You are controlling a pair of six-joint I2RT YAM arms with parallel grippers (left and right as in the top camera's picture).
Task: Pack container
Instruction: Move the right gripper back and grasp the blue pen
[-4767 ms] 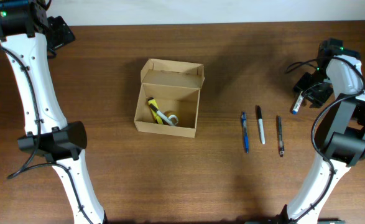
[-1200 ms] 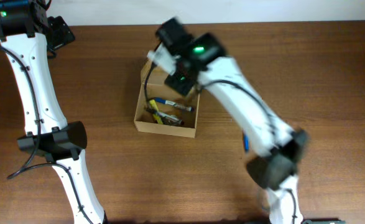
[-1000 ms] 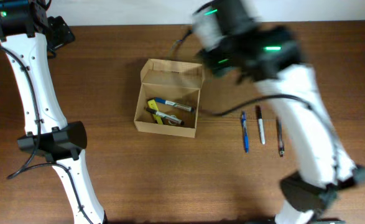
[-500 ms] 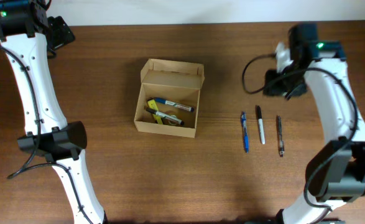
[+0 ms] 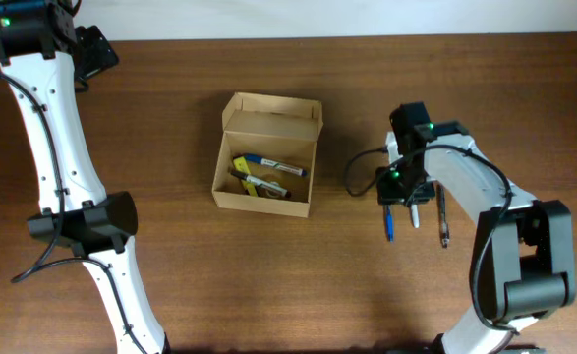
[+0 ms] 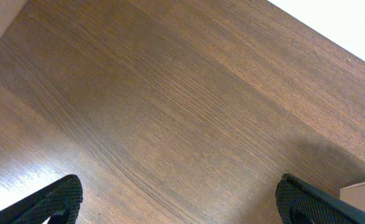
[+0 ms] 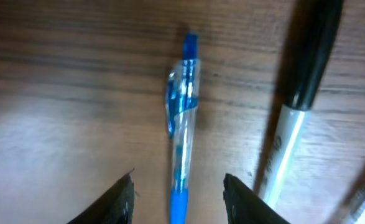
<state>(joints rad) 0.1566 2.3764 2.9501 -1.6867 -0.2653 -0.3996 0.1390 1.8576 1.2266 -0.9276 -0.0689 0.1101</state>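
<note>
1. The container (image 5: 260, 205) sits open on the counter (image 5: 268, 285), left of centre, its flap raised and pens (image 5: 270, 168) lying inside.
2. Our left fingers (image 6: 61, 199) are spread wide above the counter's far left corner, well apart from the container.
3. Our right fingers (image 7: 239, 205) are parted and straddle the blue pen (image 7: 182, 112), with a gap on each side.
4. A black marker (image 7: 300, 93) lies just beside that pen.
</note>
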